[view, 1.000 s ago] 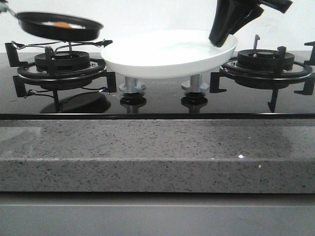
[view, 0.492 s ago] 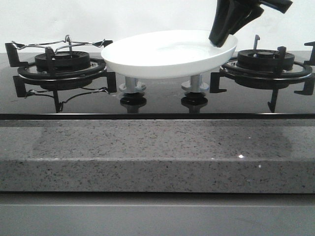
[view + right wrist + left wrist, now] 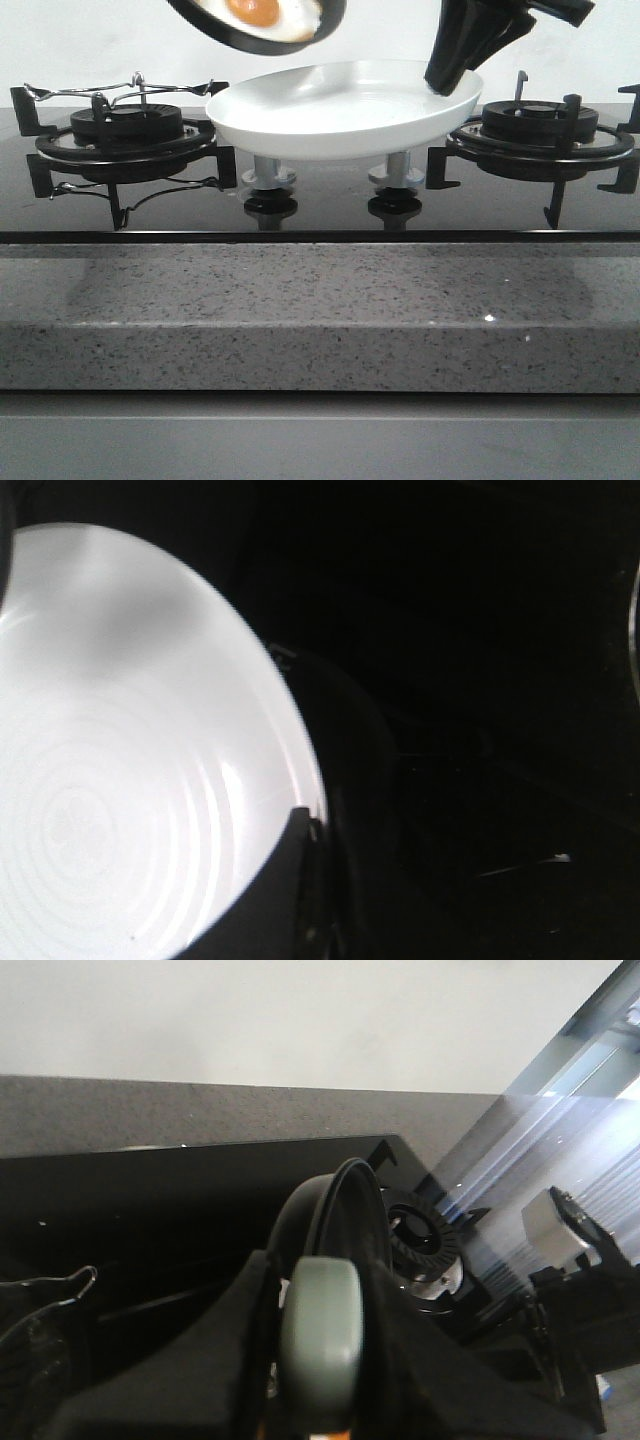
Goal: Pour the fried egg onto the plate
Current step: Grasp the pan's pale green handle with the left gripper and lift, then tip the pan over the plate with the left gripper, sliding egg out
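Note:
The white plate (image 3: 345, 110) is held up over the middle of the hob, above the two knobs. My right gripper (image 3: 452, 72) is shut on the plate's right rim; the right wrist view shows the plate (image 3: 120, 760) with one finger (image 3: 285, 900) over its rim. The black frying pan (image 3: 262, 22) is tilted steeply above the plate's left side, at the top edge of the front view. The fried egg (image 3: 262, 14), off-white with an orange yolk, lies inside it. My left gripper (image 3: 320, 1400) is shut on the pan's grey-green handle (image 3: 320, 1330); the pan rim (image 3: 345, 1210) shows edge-on.
The left burner (image 3: 125, 140) with its wire stand and the right burner (image 3: 540, 135) flank the plate. Two knobs (image 3: 268, 180) stand under it. A grey stone counter edge (image 3: 320, 320) runs along the front.
The pan with the egg went up out of view from over the left burner, then reappeared tilted over the plate's left side. The plate and the right gripper have not moved.

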